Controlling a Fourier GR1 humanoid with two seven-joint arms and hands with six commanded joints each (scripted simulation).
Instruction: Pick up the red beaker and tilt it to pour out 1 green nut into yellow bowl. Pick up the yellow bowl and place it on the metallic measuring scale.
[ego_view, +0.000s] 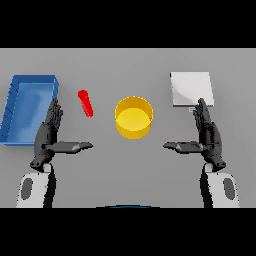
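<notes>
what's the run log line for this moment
phase: pre-grasp | left hand: open, near red beaker | right hand: open, below scale | yellow bowl: centre, untouched

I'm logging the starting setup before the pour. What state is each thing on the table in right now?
Red beaker: on the table, upright, not held; contents not visible.
Yellow bowl: upright on the table, looks empty, not on the scale.
Scale: nothing on it.
Blue bin: looks empty.
Left hand: open, holding nothing.
Right hand: open, holding nothing.
</notes>
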